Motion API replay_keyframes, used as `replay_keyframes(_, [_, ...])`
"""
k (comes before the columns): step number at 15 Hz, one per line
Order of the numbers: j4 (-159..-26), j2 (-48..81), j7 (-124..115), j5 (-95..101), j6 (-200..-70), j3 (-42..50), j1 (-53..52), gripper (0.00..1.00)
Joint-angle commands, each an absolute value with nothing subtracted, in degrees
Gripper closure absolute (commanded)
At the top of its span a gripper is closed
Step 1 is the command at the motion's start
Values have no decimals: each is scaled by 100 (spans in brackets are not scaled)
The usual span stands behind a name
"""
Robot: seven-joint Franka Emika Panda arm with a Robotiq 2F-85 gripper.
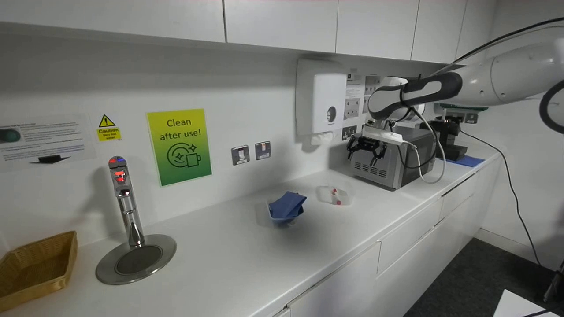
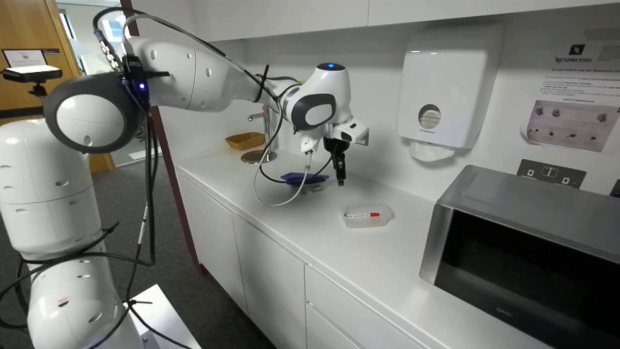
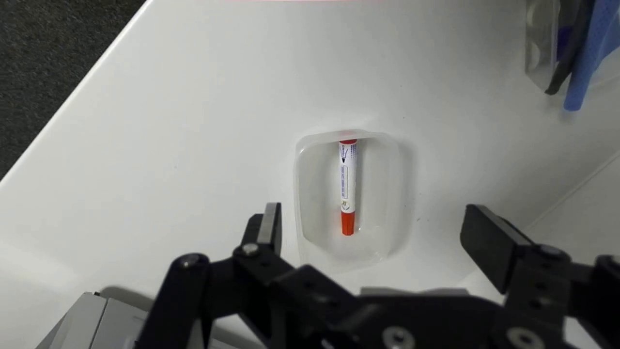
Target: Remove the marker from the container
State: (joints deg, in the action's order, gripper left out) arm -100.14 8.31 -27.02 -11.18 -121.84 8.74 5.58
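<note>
Inside a clear plastic container (image 3: 319, 198) on a white counter (image 3: 208, 121) lay a red-capped white marker (image 3: 348, 188); above the counter hung the robot's black gripper (image 3: 372, 209), its fingers (image 3: 490, 247) spread wide apart.

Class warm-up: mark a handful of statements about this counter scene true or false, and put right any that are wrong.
1. The marker lies inside the translucent container. True.
2. The end effector is clamped on the marker. False: its fingers stand apart, holding nothing.
3. The yellow-and-green sign reads "Clean after use!" True.
4. The marker is blue all over. False: it is mostly white, with a red-orange end.
5. The basket stands next to the tap. True.
6. Two markers lie in the translucent container. False: there is only one.
</note>
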Motion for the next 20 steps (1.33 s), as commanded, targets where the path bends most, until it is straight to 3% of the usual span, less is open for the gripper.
replay_keyframes(1, [-8962,1461,-2954,-1304,-11459,891,705,0])
replay_keyframes(9, [-7370,2740,-3370,-1229,-10540,989,881,0])
replay_keyframes(20, [-6331,3828,-3291,-1054,-10457,945,873,0])
